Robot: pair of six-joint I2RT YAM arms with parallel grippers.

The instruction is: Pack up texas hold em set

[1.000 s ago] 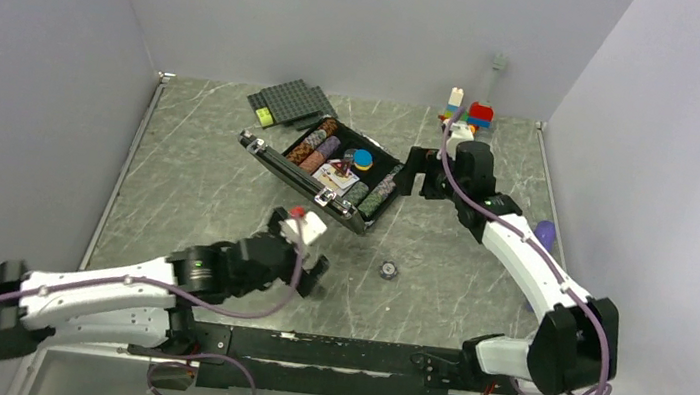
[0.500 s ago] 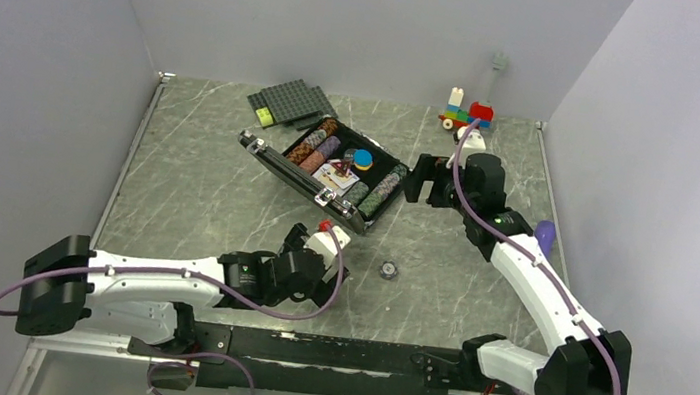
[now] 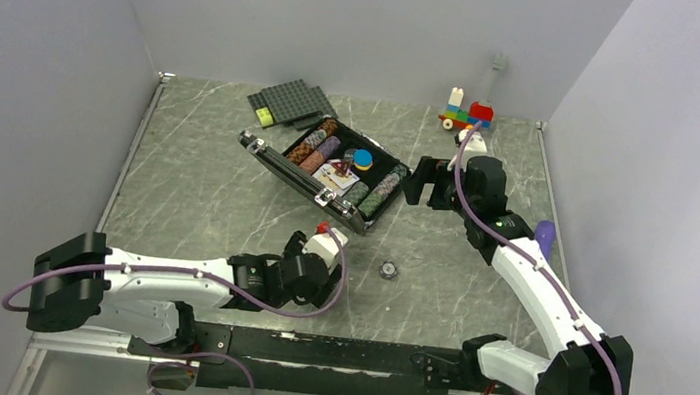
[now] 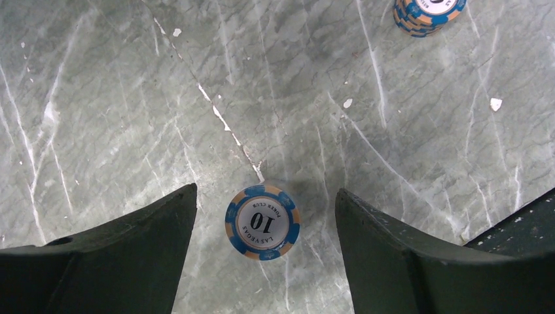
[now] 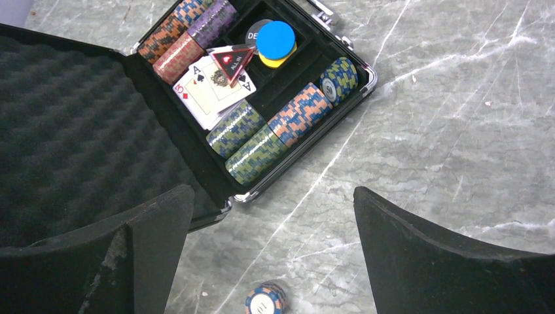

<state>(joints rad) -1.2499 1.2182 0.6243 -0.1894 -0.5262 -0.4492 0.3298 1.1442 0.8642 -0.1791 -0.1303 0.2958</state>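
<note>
1. The briefcase (image 3: 289, 168) sits mid-table with its foam-lined lid open. The right gripper (image 5: 273, 193) hovers just beside its right corner, fingers wide and holding nothing. A careless bump there could skid the case across the marble table (image 3: 196, 189), or knock the lid shut before the loose chips are in.
2. The left gripper (image 4: 265, 193) hangs low near the front edge, fingers apart on either side of a stack of chips without touching it. If it comes down too far, the fingertips may scrape the tabletop. If it is off-centre, one finger may push the stack away.
3. The chip rows (image 5: 275, 127) lie in their slots. A chip forced into a full row could pop its neighbours out.
4. The cards (image 5: 213, 88) and the blue disc (image 5: 275, 39) lie loose in the middle compartments. A dropped chip could scatter them.
5. A small chip stack (image 3: 387, 270) stands apart on the table, near the left gripper. A sideways sweep of that arm could topple it.
6. The chips stand in a stack, so the pinch has to catch them all. Some may tilt, flip or squirt out.
</note>
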